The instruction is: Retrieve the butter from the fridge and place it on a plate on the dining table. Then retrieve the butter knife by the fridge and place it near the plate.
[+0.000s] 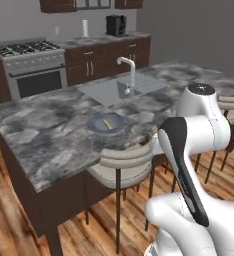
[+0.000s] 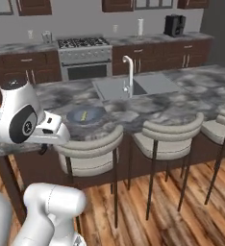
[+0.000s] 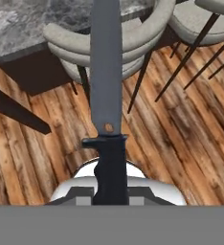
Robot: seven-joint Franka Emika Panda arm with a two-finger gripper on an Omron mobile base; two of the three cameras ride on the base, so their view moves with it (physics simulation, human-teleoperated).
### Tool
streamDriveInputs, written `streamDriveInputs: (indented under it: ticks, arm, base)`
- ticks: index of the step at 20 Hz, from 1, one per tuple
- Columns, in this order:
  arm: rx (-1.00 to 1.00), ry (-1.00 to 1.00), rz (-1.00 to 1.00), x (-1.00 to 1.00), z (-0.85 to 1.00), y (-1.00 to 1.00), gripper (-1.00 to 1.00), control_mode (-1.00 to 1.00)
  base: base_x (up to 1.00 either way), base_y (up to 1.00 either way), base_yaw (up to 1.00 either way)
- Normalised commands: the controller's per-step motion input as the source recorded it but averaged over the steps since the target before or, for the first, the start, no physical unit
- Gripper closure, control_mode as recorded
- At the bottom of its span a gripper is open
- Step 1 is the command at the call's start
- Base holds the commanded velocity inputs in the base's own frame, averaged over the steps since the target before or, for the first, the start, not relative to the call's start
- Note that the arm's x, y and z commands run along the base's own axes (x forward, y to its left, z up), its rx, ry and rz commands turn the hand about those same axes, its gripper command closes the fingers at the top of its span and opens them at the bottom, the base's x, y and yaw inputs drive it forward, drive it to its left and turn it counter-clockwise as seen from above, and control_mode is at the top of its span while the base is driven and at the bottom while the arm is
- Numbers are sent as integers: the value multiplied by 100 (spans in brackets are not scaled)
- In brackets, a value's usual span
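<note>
You have one plate (image 1: 106,123) at twelve o'clock on one dining table (image 1: 49,135), carrying one butter (image 1: 107,123) stick. Count one butter knife (image 3: 106,72), three stools (image 2: 171,137), one faucet (image 2: 129,72)

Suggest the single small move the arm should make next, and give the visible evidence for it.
Probably lift and carry the butter knife over the dining table toward the plate. The gripper holds the knife by its handle, low beside the stools, and the butter already lies on the plate, with no knife beside it.
</note>
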Motion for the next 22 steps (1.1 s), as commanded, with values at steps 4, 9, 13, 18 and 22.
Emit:
streamDriveInputs:
  ticks: [4,9,13,18,22]
  arm:
    - [0,0,0,0,0,0,100,100]
    - [0,0,0,0,0,0,100,100]
    - [0,0,0,0,0,0,100,100]
    - [0,0,0,0,0,0,100,100]
    - [0,0,0,0,0,0,100,100]
  base:
    - [23,-100,32]
    - [62,-64,36]
    - [52,-84,33]
    - [39,-31,15]
    - [74,13,4]
